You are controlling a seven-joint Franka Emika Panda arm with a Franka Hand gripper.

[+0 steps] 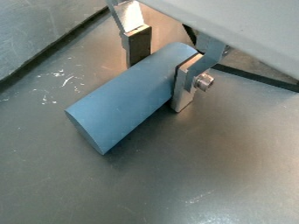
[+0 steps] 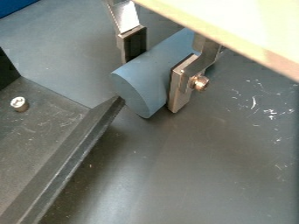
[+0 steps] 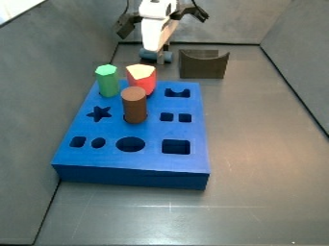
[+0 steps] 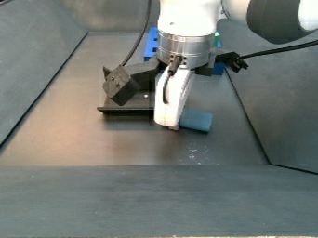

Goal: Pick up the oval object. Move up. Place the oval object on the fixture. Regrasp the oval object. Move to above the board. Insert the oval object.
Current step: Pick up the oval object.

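Item: gripper [image 1: 162,63], low over the dark floor, straddling the oval object [image 1: 122,107]. The peg lies flat on its side on the floor. In both wrist views one silver finger [image 2: 184,82] stands at its near flank and the other finger [image 2: 132,41] at its far flank, about mid-length. Whether the pads press the peg or stand just off it cannot be told; nothing shows it lifted. Judged: the crosswise straddle suits a first pick-up, leaving both peg ends free.

Item: floor edge. In a wrist view a raised dark base plate [image 2: 47,140] lies just beside the peg's rounded end, apart from it. Judged: room to slide that way is slight; straight up is open.

Item: fixture [image 4: 121,85]. Dark notched block near the gripper in a side view, notch upward and unoccupied, ready to receive the peg for regrasping.

Item: board [image 3: 141,130]. Blue slab well apart from the gripper. It carries a green peg [image 3: 108,80], a brown cylinder [image 3: 134,105] and a red peg [image 3: 141,77], all upright. The oval hole [image 3: 131,145] is vacant, with standing pegs behind it; approach from above looks clear.
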